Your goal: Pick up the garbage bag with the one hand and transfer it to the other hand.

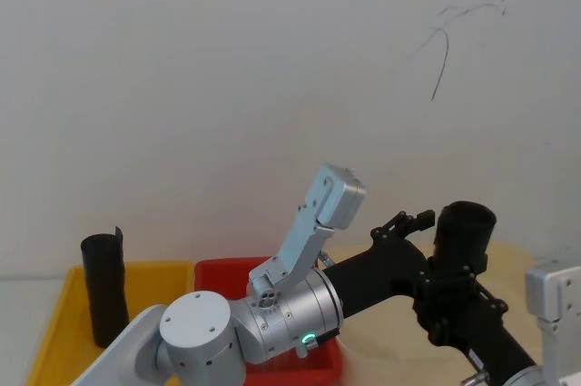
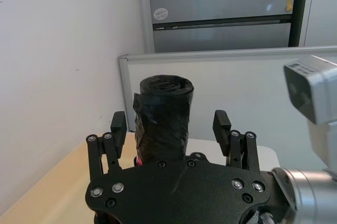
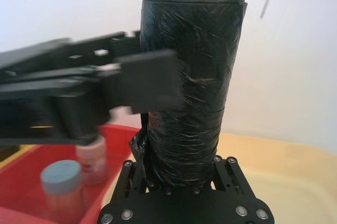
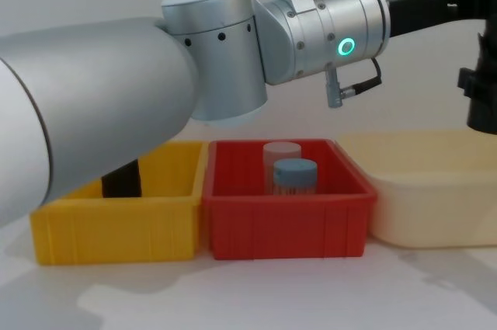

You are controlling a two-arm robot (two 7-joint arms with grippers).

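The garbage bag, a tight black plastic roll, stands upright in the air above the bins. My right gripper is shut on its lower end, and the roll rises from that gripper in the right wrist view. My left gripper, on the silver arm with the green ring light, reaches in from the left and is open. The bag stands between its two fingers, with a gap showing on each side.
Below sit a yellow bin, a red bin holding two capped jars, and a cream tub. Another black roll stands in the yellow bin. A white wall is close behind.
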